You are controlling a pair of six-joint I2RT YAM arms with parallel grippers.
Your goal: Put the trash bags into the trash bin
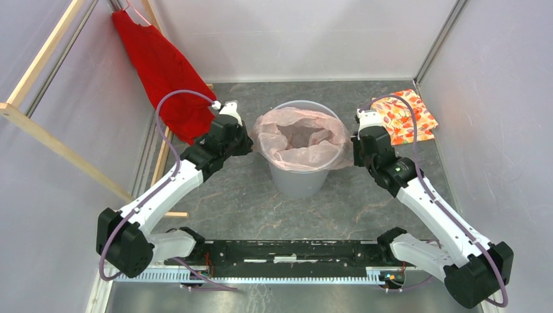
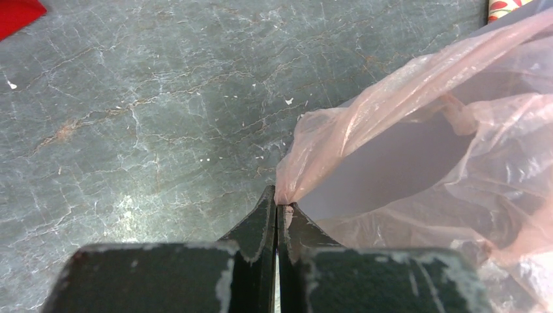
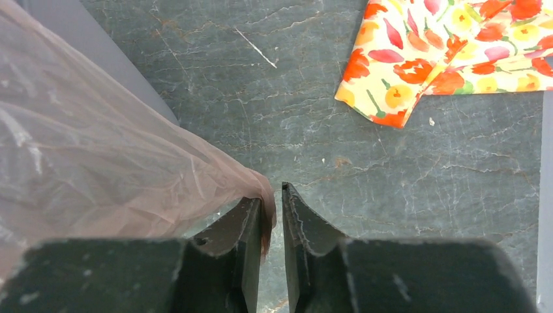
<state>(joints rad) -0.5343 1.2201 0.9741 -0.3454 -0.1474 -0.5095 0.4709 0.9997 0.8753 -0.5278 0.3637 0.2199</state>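
Note:
The pale pink trash bag [image 1: 300, 137] lies spread over the mouth of the light grey trash bin [image 1: 297, 182], its middle sagging inside and its edges draped over the rim. My left gripper [image 1: 246, 145] is at the bin's left side, shut on the bag's edge [image 2: 391, 98]; the jaws [image 2: 279, 203] pinch a gathered corner. My right gripper [image 1: 355, 153] is at the bin's right side. In the right wrist view its jaws [image 3: 272, 195] stand slightly apart, and the bag's edge [image 3: 98, 163] hangs over the left finger [image 3: 251, 222] into the gap, not pinched.
An orange floral folded cloth [image 1: 404, 117] lies on the grey floor at the back right, also in the right wrist view [image 3: 456, 45]. A red garment [image 1: 163, 72] hangs at the back left beside a wooden frame [image 1: 39, 130]. White walls close in three sides.

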